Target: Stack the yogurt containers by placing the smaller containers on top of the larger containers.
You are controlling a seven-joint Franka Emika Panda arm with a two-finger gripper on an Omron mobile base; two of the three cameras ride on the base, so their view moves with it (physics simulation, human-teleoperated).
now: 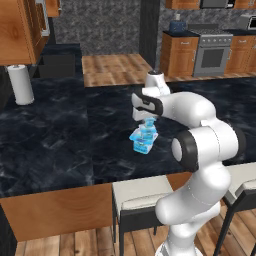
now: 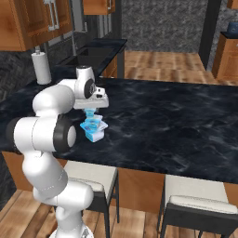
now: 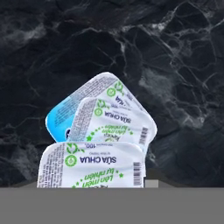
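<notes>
- Two tubs [image 3: 109, 116] stacked on the tabletop [image 2: 176, 116].
- Pincer [image 1: 148, 121] hovers above, seemingly gripping the third tub [image 3: 94, 164]; placing remains.

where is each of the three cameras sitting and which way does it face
Left base view: behind the arm on its left, looking forward and down over the black marble counter; white arm at lower right, yogurt containers under the gripper.
Right base view: behind on the right; arm at lower left.
Hand view: on the hand, looking down on the labelled lids.
Shared: both base views show the paper towel roll.
</notes>
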